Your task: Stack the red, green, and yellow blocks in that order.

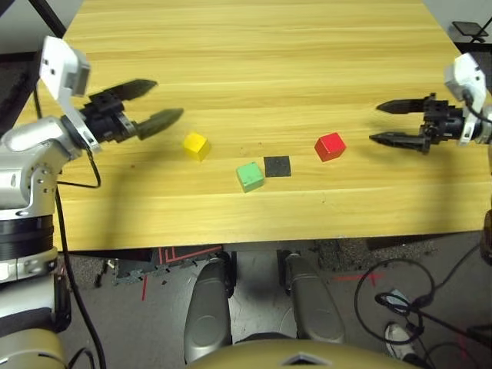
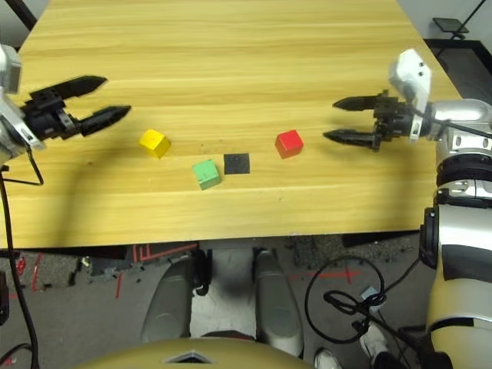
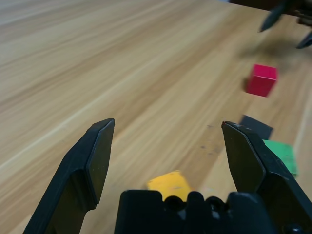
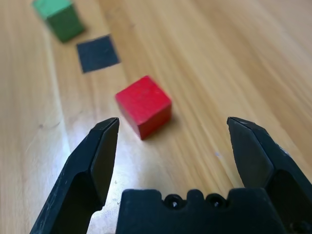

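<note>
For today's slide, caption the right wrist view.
Open right pincer faces the red block; black patch and green block beyond.

Yellow block (image 3: 169,184) partly hidden behind left end effector (image 3: 168,146); green block (image 3: 282,155) likewise.

The right gripper (image 4: 167,141) hangs well above the wooden table (image 4: 234,53), its two black fingers (image 4: 95,156) spread wide with nothing between them. The red block (image 4: 144,106) sits on the table a little ahead of the fingertips, apart from both. Beyond it lies a flat black square patch (image 4: 98,52), and past that the green block (image 4: 59,18).
</note>
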You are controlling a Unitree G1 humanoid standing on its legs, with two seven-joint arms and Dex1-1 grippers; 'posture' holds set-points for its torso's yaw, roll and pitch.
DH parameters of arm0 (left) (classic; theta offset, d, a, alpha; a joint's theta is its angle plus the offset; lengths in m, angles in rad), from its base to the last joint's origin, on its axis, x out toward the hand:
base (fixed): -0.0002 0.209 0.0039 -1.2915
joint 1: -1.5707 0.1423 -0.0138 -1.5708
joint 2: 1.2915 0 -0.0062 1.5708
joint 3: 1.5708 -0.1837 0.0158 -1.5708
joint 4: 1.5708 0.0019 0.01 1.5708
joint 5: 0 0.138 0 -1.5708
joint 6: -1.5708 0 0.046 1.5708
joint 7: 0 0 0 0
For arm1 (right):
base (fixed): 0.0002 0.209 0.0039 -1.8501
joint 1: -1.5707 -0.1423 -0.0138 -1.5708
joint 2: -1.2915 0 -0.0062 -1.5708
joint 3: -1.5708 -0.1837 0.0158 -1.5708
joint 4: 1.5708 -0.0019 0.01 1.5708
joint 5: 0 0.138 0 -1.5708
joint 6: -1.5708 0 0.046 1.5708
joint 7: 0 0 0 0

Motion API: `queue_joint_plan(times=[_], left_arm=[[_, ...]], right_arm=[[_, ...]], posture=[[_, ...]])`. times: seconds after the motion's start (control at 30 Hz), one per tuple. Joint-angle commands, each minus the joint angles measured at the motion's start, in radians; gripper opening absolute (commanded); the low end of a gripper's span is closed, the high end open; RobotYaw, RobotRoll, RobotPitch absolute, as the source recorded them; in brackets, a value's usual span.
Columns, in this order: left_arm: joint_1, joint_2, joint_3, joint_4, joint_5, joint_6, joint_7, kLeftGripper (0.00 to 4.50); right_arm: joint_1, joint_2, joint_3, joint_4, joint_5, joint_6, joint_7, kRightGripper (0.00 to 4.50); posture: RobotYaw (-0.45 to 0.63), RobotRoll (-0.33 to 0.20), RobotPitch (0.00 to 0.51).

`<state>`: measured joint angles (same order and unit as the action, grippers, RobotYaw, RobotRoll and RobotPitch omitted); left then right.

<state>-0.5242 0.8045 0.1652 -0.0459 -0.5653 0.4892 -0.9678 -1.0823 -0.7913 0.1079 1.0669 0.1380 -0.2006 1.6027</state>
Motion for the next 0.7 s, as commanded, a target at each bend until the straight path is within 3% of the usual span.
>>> queue_joint_plan(times=[0.03, 0.23, 0.67, 0.7], left_arm=[[0.026, -0.005, -0.035, -0.06, -0.002, 0.037, -0.008, 4.47], [0.093, 0.014, -0.085, -0.149, 0.013, 0.065, -0.027, 4.47], [0.11, -0.001, -0.098, -0.237, 0.01, 0.11, 0.014, 4.47], [0.113, -0.003, -0.097, -0.243, 0.009, 0.113, 0.018, 4.49]], right_arm=[[-0.048, 0.021, 0.093, 0.052, -0.029, -0.071, 0.012, 4.5], [-0.132, 0.07, 0.195, 0.146, -0.107, -0.188, 0.012, 4.5], [-0.178, 0.168, 0.187, 0.225, -0.271, -0.285, -0.033, 4.5], [-0.179, 0.173, 0.19, 0.226, -0.287, -0.294, -0.048, 4.32]], posture=[[0.15, -0.064, 0.207], [0.22, -0.059, 0.211], [0.31, -0.046, 0.222], [0.31, -0.045, 0.222]])
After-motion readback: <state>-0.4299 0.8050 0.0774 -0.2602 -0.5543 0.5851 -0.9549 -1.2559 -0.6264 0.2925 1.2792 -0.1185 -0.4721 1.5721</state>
